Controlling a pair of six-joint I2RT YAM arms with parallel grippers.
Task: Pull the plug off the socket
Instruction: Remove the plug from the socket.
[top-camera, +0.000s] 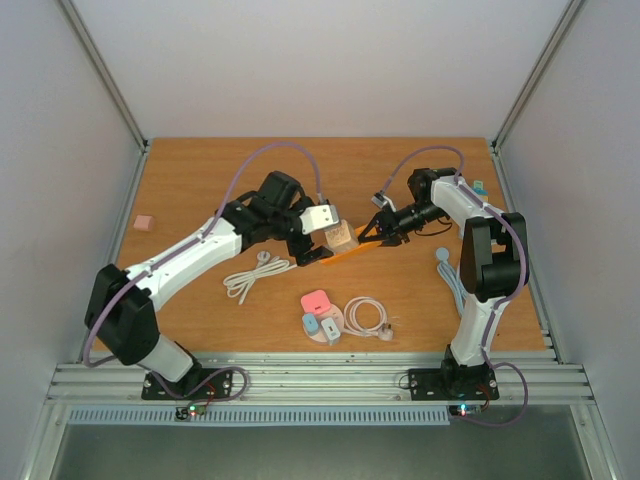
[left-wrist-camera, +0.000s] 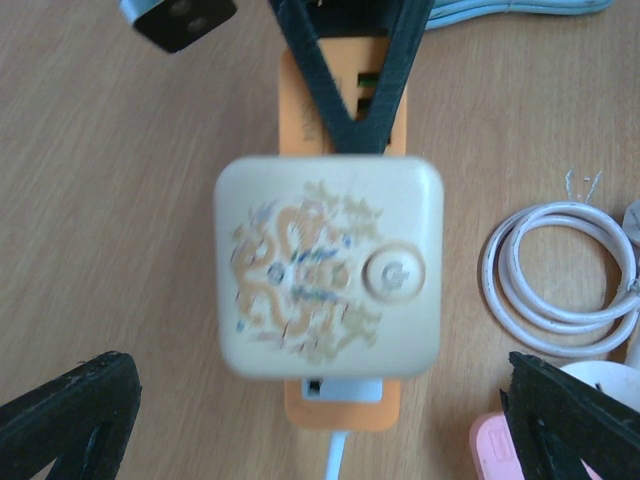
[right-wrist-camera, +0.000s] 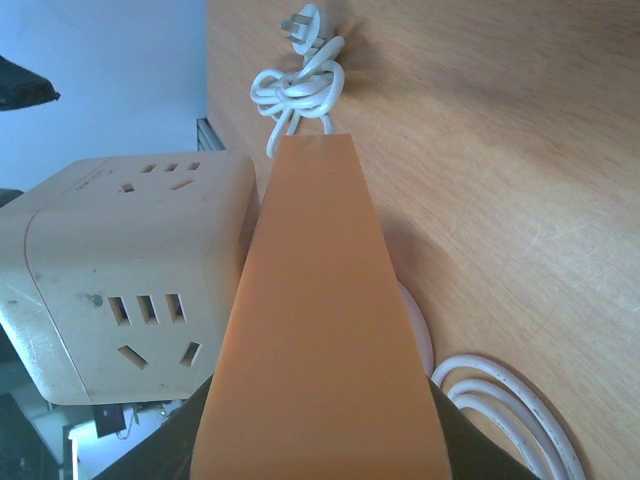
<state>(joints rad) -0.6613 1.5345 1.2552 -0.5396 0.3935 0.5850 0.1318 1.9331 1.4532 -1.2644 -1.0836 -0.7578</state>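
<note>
The left gripper (top-camera: 312, 245) hovers over the cream cube plug (top-camera: 341, 236), its jaws wide apart and clear of it. The plug sits on the orange socket strip (top-camera: 352, 251) mid-table, and the right gripper (top-camera: 377, 230) is clamped on the strip's right end

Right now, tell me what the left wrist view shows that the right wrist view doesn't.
Only the left wrist view: the printed top and round button of the cream cube adapter, the open left claw hovering over it, and the right claw shut on the far end of the orange power strip. Only the right wrist view: the adapter's side faces with socket holes, and a knotted white cable with its plug. Both: adapter, strip, a coiled white cable and the wooden table.
</note>
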